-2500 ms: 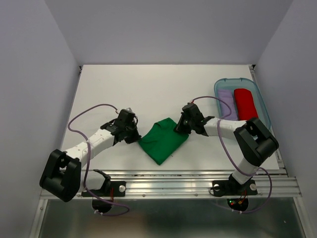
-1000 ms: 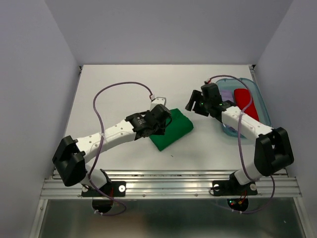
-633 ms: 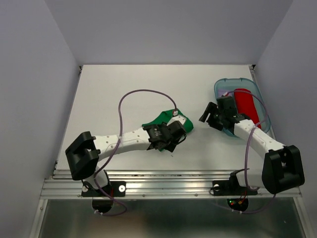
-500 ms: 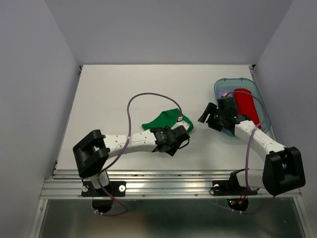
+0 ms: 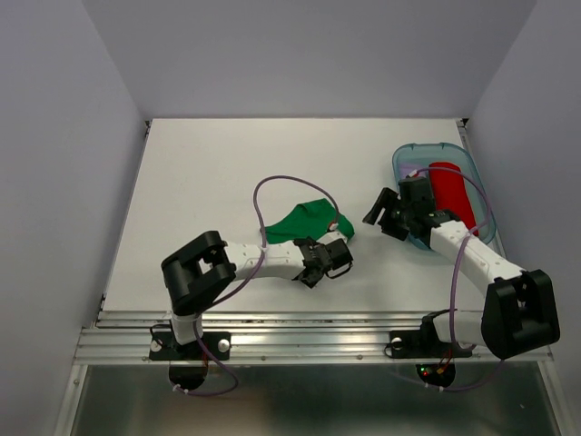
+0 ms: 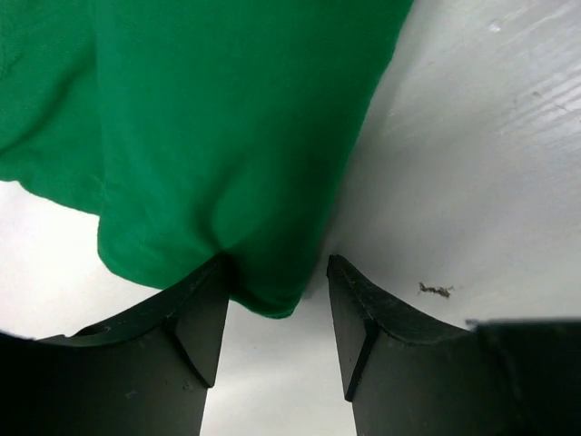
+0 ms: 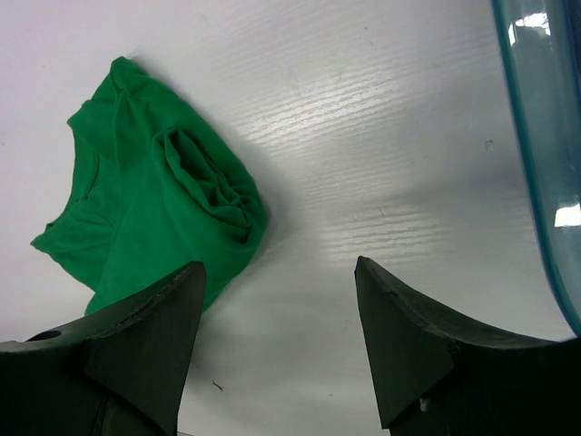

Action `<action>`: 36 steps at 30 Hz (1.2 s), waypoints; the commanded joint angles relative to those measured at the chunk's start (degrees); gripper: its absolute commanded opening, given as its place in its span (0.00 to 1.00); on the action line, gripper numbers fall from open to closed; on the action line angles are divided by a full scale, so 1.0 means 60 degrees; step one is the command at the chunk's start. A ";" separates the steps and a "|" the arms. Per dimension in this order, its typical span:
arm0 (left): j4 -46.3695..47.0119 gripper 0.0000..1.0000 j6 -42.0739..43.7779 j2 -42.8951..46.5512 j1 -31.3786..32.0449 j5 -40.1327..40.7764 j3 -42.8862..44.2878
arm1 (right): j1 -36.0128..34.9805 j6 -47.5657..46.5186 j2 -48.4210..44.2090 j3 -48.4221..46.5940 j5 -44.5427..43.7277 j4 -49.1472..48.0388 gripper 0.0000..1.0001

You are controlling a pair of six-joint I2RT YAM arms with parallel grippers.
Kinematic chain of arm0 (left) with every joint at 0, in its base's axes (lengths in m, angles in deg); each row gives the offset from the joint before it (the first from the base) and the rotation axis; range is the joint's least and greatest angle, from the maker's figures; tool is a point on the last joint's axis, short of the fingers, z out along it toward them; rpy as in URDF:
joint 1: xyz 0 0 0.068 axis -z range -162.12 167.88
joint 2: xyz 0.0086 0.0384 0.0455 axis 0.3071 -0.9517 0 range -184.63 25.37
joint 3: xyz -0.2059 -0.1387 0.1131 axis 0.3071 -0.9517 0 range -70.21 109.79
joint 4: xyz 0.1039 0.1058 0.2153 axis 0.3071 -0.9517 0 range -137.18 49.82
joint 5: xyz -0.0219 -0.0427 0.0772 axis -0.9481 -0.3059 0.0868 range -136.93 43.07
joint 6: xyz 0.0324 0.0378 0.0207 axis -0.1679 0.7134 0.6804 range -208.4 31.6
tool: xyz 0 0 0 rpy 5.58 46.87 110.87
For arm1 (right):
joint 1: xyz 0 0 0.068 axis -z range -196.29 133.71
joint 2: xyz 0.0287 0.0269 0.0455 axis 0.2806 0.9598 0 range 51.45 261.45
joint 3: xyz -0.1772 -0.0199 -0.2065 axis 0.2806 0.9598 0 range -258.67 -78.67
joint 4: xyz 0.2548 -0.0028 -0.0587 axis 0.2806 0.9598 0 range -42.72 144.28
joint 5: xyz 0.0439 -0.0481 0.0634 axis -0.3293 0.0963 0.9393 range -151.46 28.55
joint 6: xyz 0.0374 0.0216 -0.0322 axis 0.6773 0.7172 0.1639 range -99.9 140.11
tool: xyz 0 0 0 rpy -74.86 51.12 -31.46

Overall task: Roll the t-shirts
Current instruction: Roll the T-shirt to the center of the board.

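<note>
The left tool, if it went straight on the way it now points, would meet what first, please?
The green t-shirt: its folded edge lies right between the open fingers of the left tool, so cloth comes first. Whether the fingertips touch it yet, I cannot tell from the wrist view.

Far half of table (image 5: 272, 150) lying bare, giving widest room. Green t-shirt (image 5: 304, 221) bunching mid-table. Left gripper (image 6: 275, 268) straddling its near edge, jaws apart, cloth filling most of gap. Left arm (image 5: 263, 257) lying across near strip, blocking it. Right gripper (image 7: 279, 268) hovering, jaws wide, over bare lane between shirt and bin (image 5: 440, 145). Bin wall closing off right side.
</note>
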 commanded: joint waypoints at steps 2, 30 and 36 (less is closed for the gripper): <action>0.0255 0.54 0.0165 -0.0375 -0.0283 0.0413 0.0271 | 0.0084 0.0055 -0.0230 -0.0009 0.0118 -0.0163 0.73; 0.2892 0.00 0.0488 0.1368 -0.2832 -0.7439 -0.0548 | -0.0530 0.2997 -0.0041 0.2833 0.3312 -0.5654 0.95; 0.3082 0.00 0.0385 0.1514 -0.2920 -0.7688 -0.0783 | -0.0634 0.3423 0.0999 0.2599 0.3020 -0.6608 0.96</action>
